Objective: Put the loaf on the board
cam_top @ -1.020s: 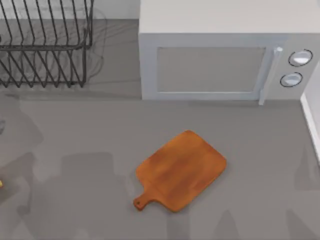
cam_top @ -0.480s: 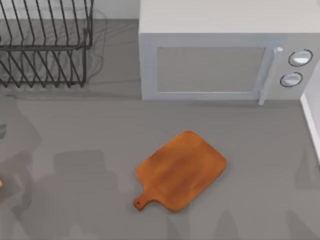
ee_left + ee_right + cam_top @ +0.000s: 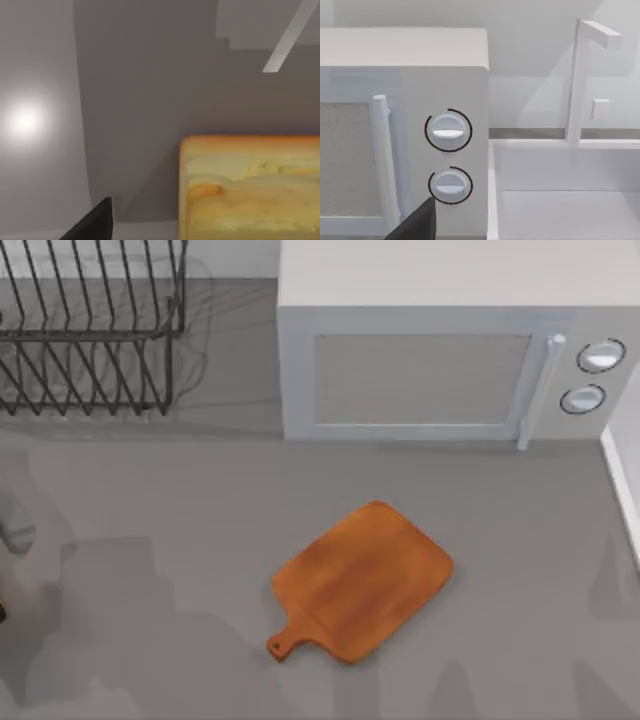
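The board [image 3: 362, 581] lay bare in the lower middle of the top view, its short handle pointing toward the lower left, well apart from the microwave [image 3: 440, 360] behind it and the wire dish rack [image 3: 90, 330] in the upper left corner. A pale part of the left arm [image 3: 15, 535] showed at the far left edge of the top view, well away from the board.

In the left wrist view the loaf [image 3: 250, 187] sat in the lower right of the frame, resting on the grey table [image 3: 150, 75], its mottled yellow top and browner crust edge facing the camera. One dark fingertip of the left gripper [image 3: 92, 225] poked in at the bottom edge, apart from the loaf. Only that one fingertip showed, so I could not tell how wide the hand stood; nothing was visibly held.

The right arm looked parked, its wrist view facing the microwave's two dials [image 3: 449, 131] and a white sink [image 3: 560, 190] beside it, with one dark tip of the right gripper [image 3: 417, 225] at the bottom edge; its spread could not be told either.

The main risk, as I judged it, was a poor grasp. The loaf lay off to one side of the visible finger rather than centred, so closing there could clip a corner and shove or tip it. The long carry to the board then left room for a weakly held loaf to slip.
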Controlling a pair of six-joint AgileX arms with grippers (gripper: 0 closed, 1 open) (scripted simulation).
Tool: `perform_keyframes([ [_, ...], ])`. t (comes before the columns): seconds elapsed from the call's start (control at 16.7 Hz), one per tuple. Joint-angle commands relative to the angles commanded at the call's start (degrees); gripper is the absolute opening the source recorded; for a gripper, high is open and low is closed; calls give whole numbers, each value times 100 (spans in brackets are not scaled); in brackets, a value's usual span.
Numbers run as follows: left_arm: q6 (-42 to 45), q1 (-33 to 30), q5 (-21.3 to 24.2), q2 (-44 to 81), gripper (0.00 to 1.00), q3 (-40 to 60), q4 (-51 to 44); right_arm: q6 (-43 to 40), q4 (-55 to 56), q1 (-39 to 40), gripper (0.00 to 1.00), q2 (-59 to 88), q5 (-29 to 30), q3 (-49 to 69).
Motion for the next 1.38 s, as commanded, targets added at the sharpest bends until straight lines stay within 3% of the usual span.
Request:
perform_keyframes([
  [0.18,0,0,0,0,100,0,0,0,0,0,100,0,0,0],
  [0.96,0,0,0,0,2,0,0,0,0,0,100,0,0,0],
  [1.38,0,0,0,0,0,0,0,0,0,0,100,0,0,0],
])
